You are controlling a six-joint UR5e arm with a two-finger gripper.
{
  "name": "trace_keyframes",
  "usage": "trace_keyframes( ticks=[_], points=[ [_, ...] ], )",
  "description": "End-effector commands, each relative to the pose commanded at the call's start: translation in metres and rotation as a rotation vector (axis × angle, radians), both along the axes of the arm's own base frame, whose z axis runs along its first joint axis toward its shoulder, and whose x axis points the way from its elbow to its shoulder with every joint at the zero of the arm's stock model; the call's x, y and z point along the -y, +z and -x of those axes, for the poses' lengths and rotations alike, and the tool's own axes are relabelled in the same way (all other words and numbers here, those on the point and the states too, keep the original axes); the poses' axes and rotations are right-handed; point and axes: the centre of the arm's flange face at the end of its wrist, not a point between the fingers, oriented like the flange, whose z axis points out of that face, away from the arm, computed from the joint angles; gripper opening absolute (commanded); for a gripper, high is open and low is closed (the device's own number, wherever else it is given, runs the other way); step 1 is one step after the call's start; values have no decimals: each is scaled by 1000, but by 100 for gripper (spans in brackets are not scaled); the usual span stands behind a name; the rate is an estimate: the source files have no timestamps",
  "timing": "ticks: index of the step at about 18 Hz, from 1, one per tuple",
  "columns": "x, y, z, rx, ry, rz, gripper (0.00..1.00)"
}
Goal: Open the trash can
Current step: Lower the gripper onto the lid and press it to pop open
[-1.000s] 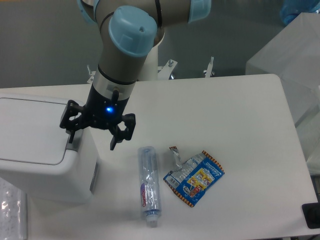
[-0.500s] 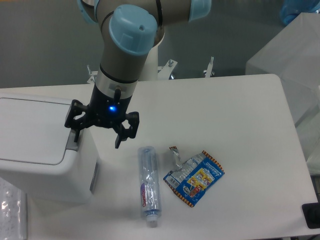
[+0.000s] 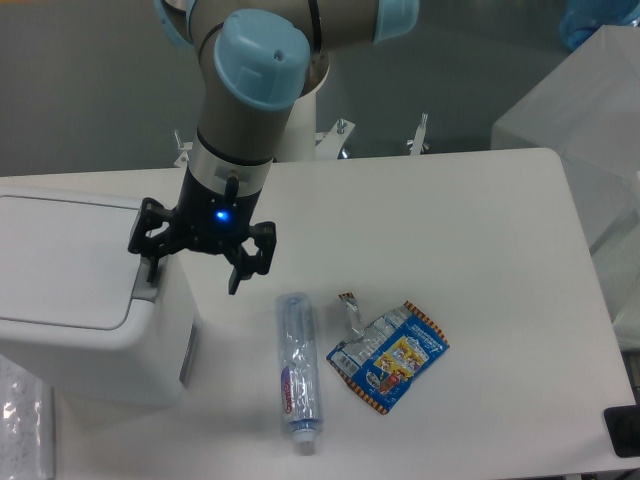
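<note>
Gripper: the black two-finger gripper (image 3: 192, 274) hung at the right edge of the trash can, fingers spread wide apart and holding nothing; a blue light glowed on its body.
Fingers: the left-hand finger in the picture pointed down at the grey push-button (image 3: 147, 291) on the bin's rim, its tip at or just above it; whether they touched could not be told. The other finger (image 3: 240, 275) hung over bare table beside the bin.
Arm: the UR5e arm (image 3: 240, 110) came down from the top of the picture, its grey wrist link nearly upright and leaning slightly toward the left of the picture, with a pale blue joint cap facing the camera.
Trash can: the trash can (image 3: 70, 290) was a large white boxy bin with rounded corners, standing at the left end of the table and partly cut off by the picture's left edge.
Lid: the flat white lid (image 3: 60, 260) lay down, closed, with the small grey button set in the rim at its right side.
Table: the white table (image 3: 450, 230) carried everything else.
Bottle: a clear plastic bottle (image 3: 297, 370) lay on its side just right of the bin, cap toward the camera.
Wrapper: a crumpled blue and silver snack wrapper (image 3: 390, 355) lay beside the bottle, close to it.
</note>
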Motion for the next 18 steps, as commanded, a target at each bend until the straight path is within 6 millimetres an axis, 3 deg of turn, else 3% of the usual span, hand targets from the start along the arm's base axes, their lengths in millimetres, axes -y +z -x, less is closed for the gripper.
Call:
trace_keyframes(
  ticks=[18],
  points=[
    [2,-3,0,4,2,5,100]
  ],
)
